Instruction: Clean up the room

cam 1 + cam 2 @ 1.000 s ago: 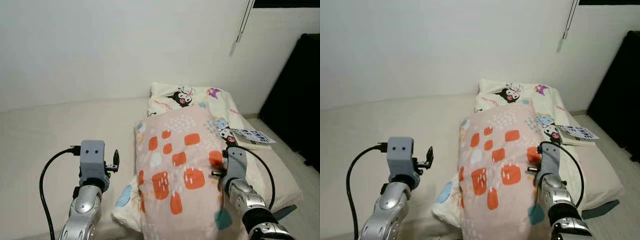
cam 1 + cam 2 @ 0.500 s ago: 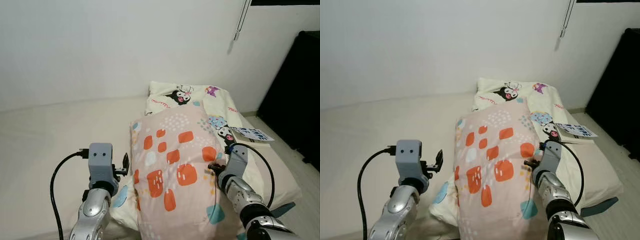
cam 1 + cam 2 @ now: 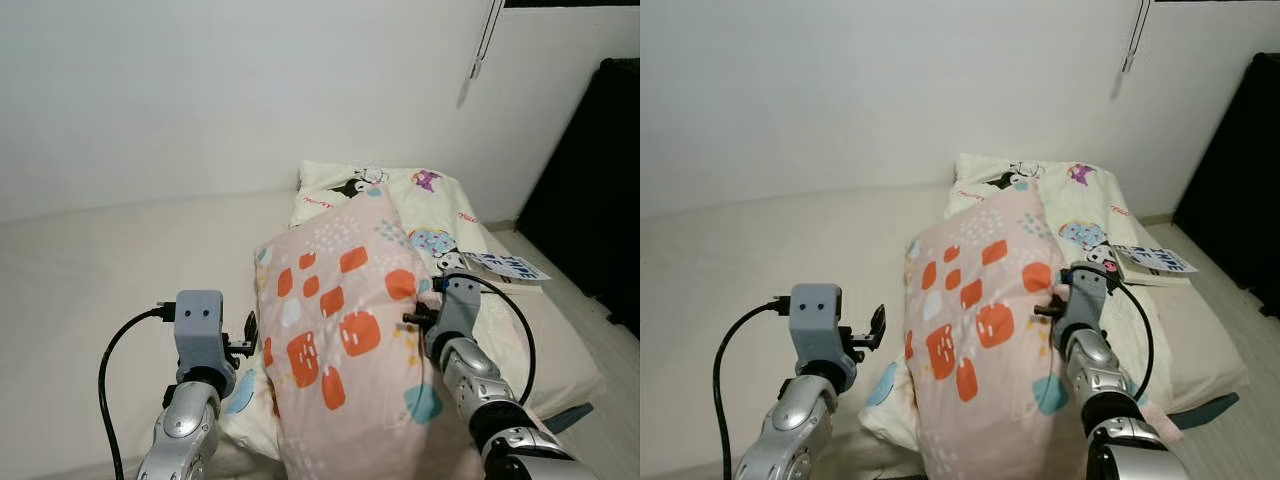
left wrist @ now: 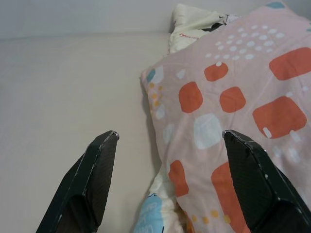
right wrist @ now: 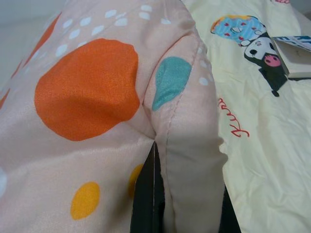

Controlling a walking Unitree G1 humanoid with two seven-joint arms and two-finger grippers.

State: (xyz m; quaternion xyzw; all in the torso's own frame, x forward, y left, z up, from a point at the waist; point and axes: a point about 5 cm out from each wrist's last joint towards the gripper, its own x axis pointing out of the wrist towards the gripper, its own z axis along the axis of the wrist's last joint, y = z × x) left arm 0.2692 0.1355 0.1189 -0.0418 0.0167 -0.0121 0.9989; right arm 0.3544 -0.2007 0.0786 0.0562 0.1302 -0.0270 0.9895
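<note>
A pink pillow (image 3: 335,320) with orange squares stands tilted on the bed, its top corner leaning over a cream cartoon-print pillow (image 3: 440,215) behind it. My right gripper (image 5: 187,204) is shut on the pink pillow's right seam edge, holding it up; in the left eye view its wrist (image 3: 452,305) sits against the pillow's right side. My left gripper (image 4: 171,133) is open, low by the pillow's left edge (image 4: 160,121), with nothing between its fingers. The pillow's lower end rests on a white and blue cloth (image 3: 245,395).
A book (image 3: 505,267) lies on the cream bedding at the right. A tall black object (image 3: 600,180) stands at the far right. A blind cord (image 3: 485,40) hangs on the white wall. Bare beige mattress (image 3: 100,270) stretches to the left.
The right gripper has lifted the pink pillow higher and leaned it towards the wall and left. The left gripper has shifted right, closer to the pillow's left edge.
</note>
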